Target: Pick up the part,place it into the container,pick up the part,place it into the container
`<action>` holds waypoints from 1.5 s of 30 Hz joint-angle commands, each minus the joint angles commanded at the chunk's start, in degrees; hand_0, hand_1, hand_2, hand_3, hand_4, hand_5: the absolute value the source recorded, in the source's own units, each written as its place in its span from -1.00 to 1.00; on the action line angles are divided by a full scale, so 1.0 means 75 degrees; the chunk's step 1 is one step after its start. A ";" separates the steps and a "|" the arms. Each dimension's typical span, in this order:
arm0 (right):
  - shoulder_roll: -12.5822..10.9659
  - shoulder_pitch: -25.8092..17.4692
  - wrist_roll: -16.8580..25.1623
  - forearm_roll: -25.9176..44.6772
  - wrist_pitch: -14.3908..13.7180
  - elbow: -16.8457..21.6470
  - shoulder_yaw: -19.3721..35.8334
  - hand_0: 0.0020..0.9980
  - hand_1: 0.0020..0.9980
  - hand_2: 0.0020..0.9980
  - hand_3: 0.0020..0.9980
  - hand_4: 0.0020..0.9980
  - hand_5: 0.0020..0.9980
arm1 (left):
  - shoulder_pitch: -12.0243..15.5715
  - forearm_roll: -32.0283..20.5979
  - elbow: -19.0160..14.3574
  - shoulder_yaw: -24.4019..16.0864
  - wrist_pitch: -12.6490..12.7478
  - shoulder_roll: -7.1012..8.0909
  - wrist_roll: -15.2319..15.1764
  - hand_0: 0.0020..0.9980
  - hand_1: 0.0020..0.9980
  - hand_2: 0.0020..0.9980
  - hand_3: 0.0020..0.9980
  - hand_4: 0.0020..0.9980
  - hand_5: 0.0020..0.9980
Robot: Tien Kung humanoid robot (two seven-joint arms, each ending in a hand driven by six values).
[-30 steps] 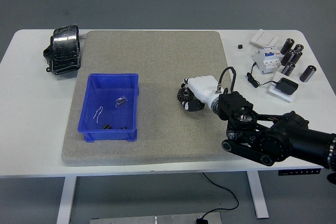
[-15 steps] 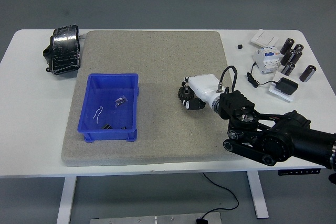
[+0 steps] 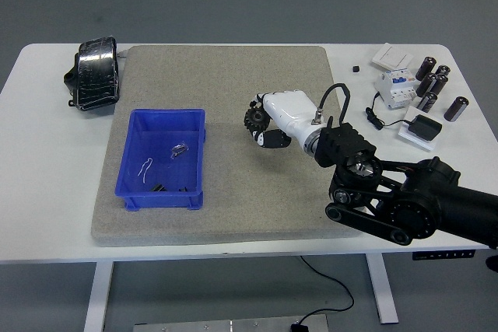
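Observation:
My right hand (image 3: 264, 126), white with black fingers, is shut on a small black gear-like part (image 3: 254, 119) and holds it above the grey mat (image 3: 226, 83), to the right of the blue container (image 3: 162, 158). The container stands on the mat's left side and holds a few small parts and a wire piece. The black right arm (image 3: 405, 200) comes in from the lower right. The left arm is out of view.
A black wrapped object (image 3: 95, 72) lies at the table's back left. At the back right are several black cylinders (image 3: 436, 83), a white breaker-like device (image 3: 395, 87), a black adapter (image 3: 425, 127) and a white switch plate (image 3: 392, 57).
My right hand has lifted the black part off the mat and moved it left and away, towards the blue container.

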 joint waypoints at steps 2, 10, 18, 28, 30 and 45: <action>-0.0014 0.0046 -0.0091 -0.0160 -0.0001 0.0387 0.0033 -0.49 -0.15 0.04 0.37 -0.09 -0.77 | 0.0000 -0.0006 -0.0001 0.0003 0.0000 0.0002 0.0002 0.33 0.28 0.23 0.12 0.46 0.29; 0.0161 0.0158 -0.0083 -0.0340 -0.0245 0.1780 -0.0229 -0.50 -0.14 0.06 0.37 -0.09 -0.76 | -0.0008 -0.0073 -0.0034 -0.0010 0.0033 0.0091 0.0003 0.33 0.28 0.23 0.12 0.47 0.29; 0.0397 0.0114 0.1168 0.0926 -0.0953 0.2161 -0.0573 -0.42 -0.05 0.14 0.37 -0.09 -0.76 | -0.0045 -0.0036 -0.0078 -0.0081 0.0039 0.0202 0.0005 0.32 0.28 0.23 0.12 0.47 0.30; 0.0568 0.0124 0.1282 0.1144 -0.1132 0.1770 -0.0691 -0.45 -0.06 0.13 0.38 -0.11 -0.66 | -0.0059 -0.0003 -0.0061 -0.0101 0.0055 0.0186 -0.0031 0.32 0.28 0.23 0.12 0.47 0.30; 0.0622 0.0132 0.1201 0.1135 -0.1154 0.1611 -0.0753 -0.45 -0.06 0.13 0.38 -0.11 -0.66 | -0.0062 0.0012 -0.0058 -0.0107 0.0049 0.0180 -0.0027 0.32 0.28 0.23 0.12 0.47 0.30; 0.0880 0.0246 0.0849 0.0632 -0.0997 0.0954 -0.1112 -0.37 0.14 0.30 0.40 -0.03 -0.53 | -0.0111 0.0183 -0.0057 -0.0188 -0.0019 0.0152 0.0053 0.32 0.28 0.22 0.12 0.48 0.30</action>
